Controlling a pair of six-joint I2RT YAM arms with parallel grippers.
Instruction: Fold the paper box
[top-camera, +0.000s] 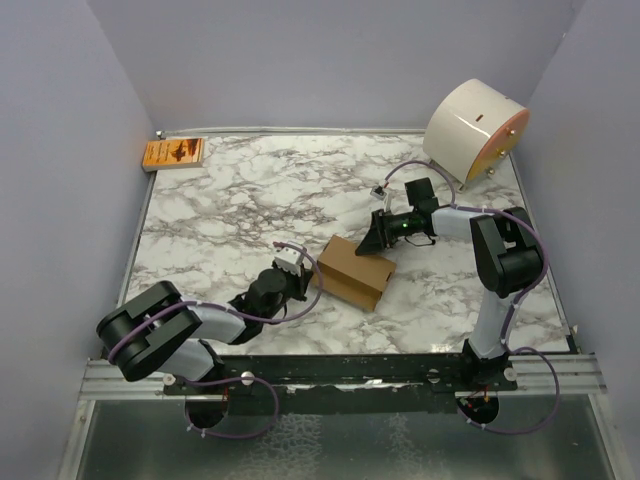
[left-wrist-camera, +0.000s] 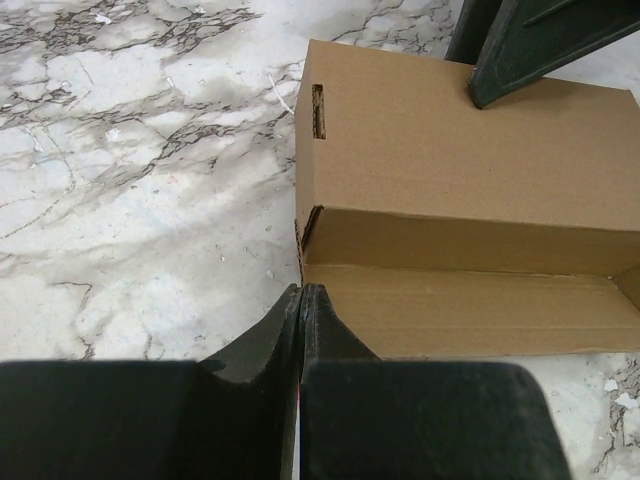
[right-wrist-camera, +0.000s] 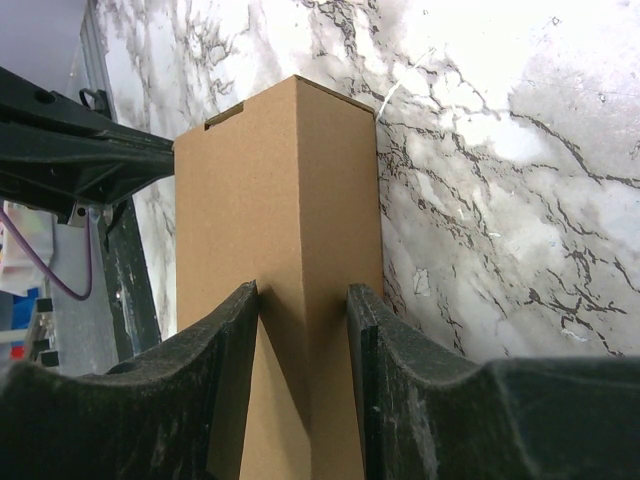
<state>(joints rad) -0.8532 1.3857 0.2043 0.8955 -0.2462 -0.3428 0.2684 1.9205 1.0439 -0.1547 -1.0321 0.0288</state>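
Seen from above, gray walls enclose a marbled tabletop (top-camera: 250, 190); the paper box (top-camera: 355, 270) lies near-left of the white cylinder (top-camera: 475, 130), its long axis diagonal. Left wrist: the left end effector (left-wrist-camera: 302, 290) is pressed together. Right wrist: the right end effector (right-wrist-camera: 303, 292) pinches the box's far long side.

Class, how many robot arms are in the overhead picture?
2. The left arm lies near-left, reaching the paper box from its left; the right arm stands near-right, bent toward its far side. None looks hidden.
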